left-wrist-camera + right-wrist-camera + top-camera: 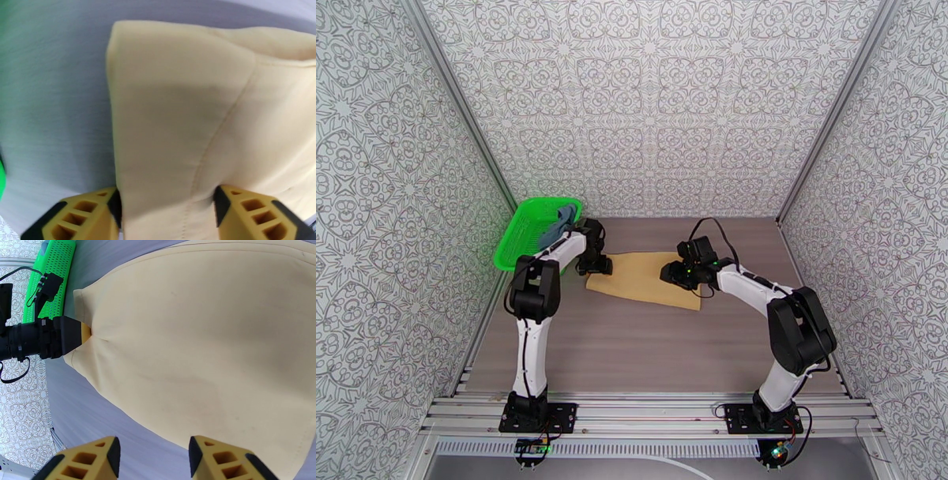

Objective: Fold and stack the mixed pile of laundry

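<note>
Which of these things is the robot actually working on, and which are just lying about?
In the job:
- tan cloth

Just lying about:
- blue-grey garment
- green basket, holding that garment
- grey table

Grey wood-grain table (pixel 648 347) bears a flat tan cloth (pixel 644 278); green basket (pixel 529 229) seemingly leans at its left edge

You see the tan cloth (pixel 644 278) spread flat at mid-table, with a seam crossing its left end. The blue-grey tank top (pixel 559 223) lies bunched in the green basket (pixel 515 237), far left.
</note>
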